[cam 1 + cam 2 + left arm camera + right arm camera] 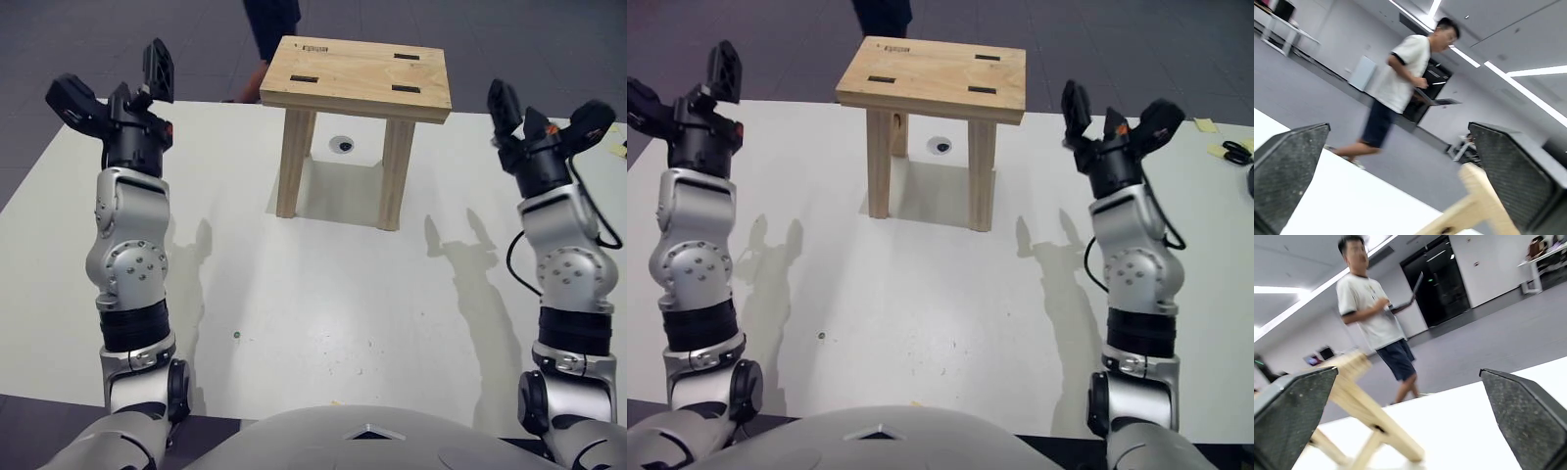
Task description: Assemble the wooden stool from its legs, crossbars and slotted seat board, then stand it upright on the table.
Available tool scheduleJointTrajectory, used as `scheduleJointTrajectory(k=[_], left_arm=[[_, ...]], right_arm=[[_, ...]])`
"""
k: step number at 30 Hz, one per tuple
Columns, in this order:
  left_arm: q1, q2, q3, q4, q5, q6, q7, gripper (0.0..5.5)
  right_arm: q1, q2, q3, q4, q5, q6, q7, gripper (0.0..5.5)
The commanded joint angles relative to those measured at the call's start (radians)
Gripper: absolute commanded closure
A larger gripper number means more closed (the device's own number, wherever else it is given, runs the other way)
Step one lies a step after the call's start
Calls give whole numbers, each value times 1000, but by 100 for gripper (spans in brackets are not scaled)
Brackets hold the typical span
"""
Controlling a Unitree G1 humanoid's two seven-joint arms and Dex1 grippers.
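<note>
The stool point(356, 76) stands assembled and upright on the worktop point(323, 304), so nothing seems left, while the left pincer point(111, 83) and right pincer point(547, 113) flank it, wide open and empty.

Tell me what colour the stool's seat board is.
The seat board is pale natural wood with dark slots; the left eye view shows it best.

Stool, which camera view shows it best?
The left eye view: the whole stool stands upright on the table, with the slotted seat and front legs plain. The right eye view shows nearly the same. Each wrist view catches a slanted, blurred part of it.
</note>
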Motion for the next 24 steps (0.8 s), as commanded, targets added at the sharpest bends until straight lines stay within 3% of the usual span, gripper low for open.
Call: scheduleJointTrajectory(k=[1,13,24], left_arm=[[4,23,-44,90,196,-47,-80,12],[-56,42,85,196,240,-7,-220,12],[-110,70,127,263,293,26,-283,12]], right_arm=[[44,83,52,135,-295,-204,-19,10],[89,298,105,178,-540,-362,-10,10],[85,383,129,206,-651,-414,-7,10]])
